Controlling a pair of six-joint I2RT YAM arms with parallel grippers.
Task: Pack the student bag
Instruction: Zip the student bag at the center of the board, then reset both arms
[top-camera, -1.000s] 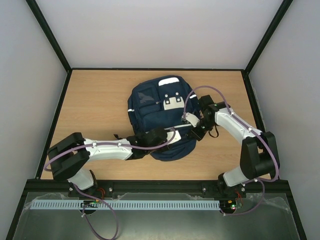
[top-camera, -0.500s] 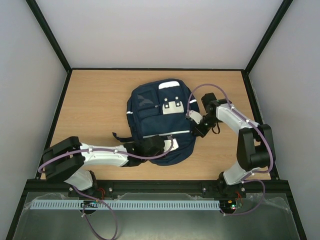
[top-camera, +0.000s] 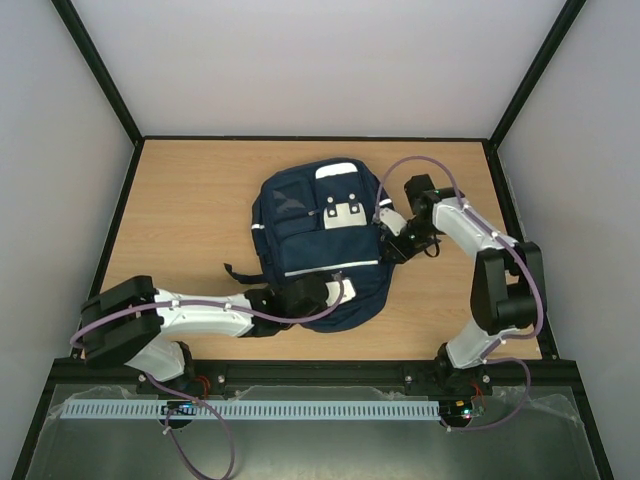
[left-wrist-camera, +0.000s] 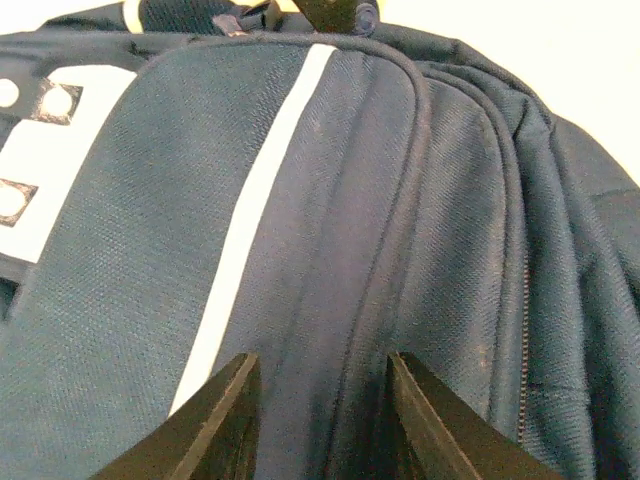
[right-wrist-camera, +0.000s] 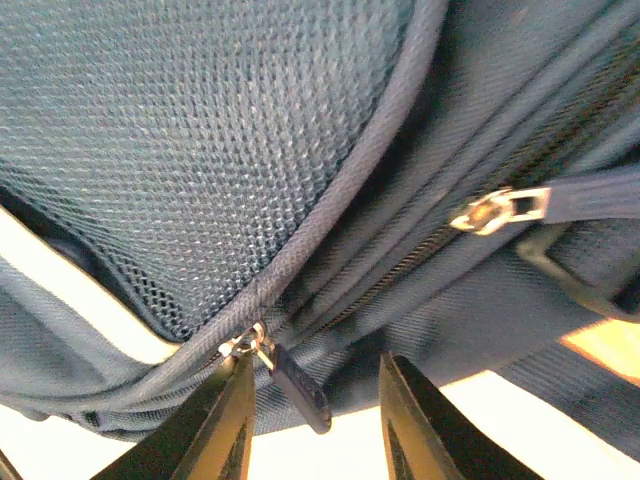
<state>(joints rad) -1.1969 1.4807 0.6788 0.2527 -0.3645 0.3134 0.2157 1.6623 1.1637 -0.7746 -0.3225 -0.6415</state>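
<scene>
Now | left tool (left-wrist-camera: 322, 365) slightly parted over student bag (top-camera: 300, 235) | right tool (right-wrist-camera: 315, 365) parted around zipper pull (right-wrist-camera: 300, 388)

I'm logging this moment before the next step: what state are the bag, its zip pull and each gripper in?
student bag: lying flat on the table, front up, pockets look zipped.
left gripper: open, fingers either side of a piped seam on the bag.
right gripper: open, at the bag's side.
zip pull: dangling loose between the right gripper's fingers, not clamped.
</scene>
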